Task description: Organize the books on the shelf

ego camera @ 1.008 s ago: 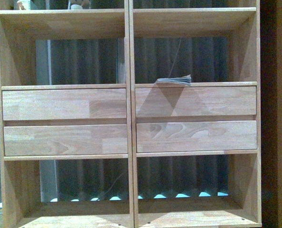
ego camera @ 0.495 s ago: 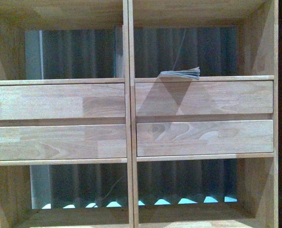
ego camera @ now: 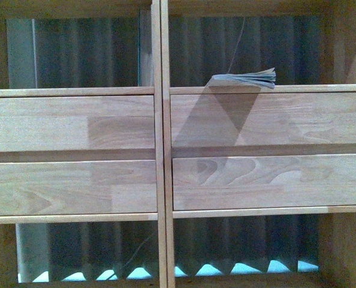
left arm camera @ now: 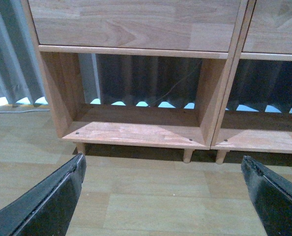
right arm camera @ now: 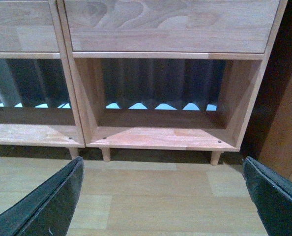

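Note:
A thin book (ego camera: 245, 78) lies flat in the right compartment above the drawers of the light-wood shelf (ego camera: 159, 150), seen edge-on in the front view. Neither gripper shows in the front view. My left gripper (left arm camera: 163, 196) is open and empty, low over the wooden floor in front of the shelf's bottom left compartment (left arm camera: 136, 132). My right gripper (right arm camera: 163, 196) is open and empty, low over the floor in front of the bottom right compartment (right arm camera: 160, 135). The book is out of both wrist views.
Two rows of plain drawer fronts (ego camera: 256, 180) fill the middle of the shelf. Dark curtains (ego camera: 94, 54) show through the open back. A dark wooden panel (right arm camera: 283, 118) stands beside the shelf's right side. The shelf stands on short legs (left arm camera: 188, 155).
The front view has closed in on the shelf: drawers and book look larger, and the book has shifted up and right in the picture. The book itself lies as before.

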`<control>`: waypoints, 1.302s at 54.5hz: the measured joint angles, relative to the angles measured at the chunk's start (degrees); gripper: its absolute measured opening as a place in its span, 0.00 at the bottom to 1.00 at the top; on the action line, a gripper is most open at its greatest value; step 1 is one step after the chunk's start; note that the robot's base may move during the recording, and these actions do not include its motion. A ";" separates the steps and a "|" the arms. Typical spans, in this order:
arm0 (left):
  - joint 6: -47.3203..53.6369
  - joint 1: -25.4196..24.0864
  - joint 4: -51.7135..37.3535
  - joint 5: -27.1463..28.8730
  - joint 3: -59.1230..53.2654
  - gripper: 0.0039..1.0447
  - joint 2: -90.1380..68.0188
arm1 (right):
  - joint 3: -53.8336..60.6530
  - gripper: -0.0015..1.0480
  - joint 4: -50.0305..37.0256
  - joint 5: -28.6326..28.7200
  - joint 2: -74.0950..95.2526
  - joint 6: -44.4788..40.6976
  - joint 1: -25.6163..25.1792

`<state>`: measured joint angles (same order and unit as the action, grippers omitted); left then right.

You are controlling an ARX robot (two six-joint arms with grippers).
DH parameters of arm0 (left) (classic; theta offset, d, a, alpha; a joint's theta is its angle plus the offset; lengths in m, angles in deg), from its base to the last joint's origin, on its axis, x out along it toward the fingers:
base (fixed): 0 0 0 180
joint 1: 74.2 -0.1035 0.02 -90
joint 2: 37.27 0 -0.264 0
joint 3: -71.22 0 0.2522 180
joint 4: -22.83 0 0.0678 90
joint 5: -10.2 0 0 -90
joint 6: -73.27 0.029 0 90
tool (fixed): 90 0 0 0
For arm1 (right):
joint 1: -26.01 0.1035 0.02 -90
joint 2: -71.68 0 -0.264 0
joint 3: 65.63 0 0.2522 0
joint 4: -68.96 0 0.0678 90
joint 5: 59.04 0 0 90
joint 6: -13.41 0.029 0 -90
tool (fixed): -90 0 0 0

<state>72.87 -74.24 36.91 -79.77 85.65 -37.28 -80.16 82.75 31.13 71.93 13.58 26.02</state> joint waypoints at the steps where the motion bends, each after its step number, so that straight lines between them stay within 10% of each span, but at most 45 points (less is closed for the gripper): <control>1: 0.00 0.00 0.00 0.00 0.00 0.93 0.00 | -0.02 0.93 0.00 0.02 -0.02 0.00 0.00; 71: -0.02 0.00 0.00 0.00 0.00 0.93 0.02 | 0.00 0.93 0.02 0.02 0.00 0.00 0.00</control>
<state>72.85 -74.24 36.91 -79.77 85.65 -37.25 -80.16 82.77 31.15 71.93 13.58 26.02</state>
